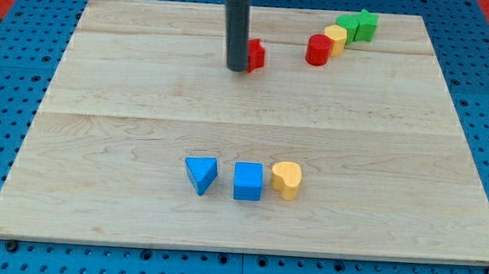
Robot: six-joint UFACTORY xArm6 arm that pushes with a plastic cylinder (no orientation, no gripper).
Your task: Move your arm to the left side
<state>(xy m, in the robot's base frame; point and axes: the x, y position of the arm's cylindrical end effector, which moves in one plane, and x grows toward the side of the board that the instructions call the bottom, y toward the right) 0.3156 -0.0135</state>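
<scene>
Camera view shows my tip (236, 68) near the far edge of the surface (102, 103), touching the left face of a red block (255, 54), with no pincer visible, so leftward travel looks free of blocks.

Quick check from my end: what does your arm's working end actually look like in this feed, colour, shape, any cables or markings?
Only the end piece shows: a straight, smooth, dark grey to black cylindrical rod, with a wider light grey collar at the view's top edge. My tip is cut flat and blunt. No cables, labels or markings are visible on it. The arm above is out of frame. There is no hand, just the rod.
</scene>
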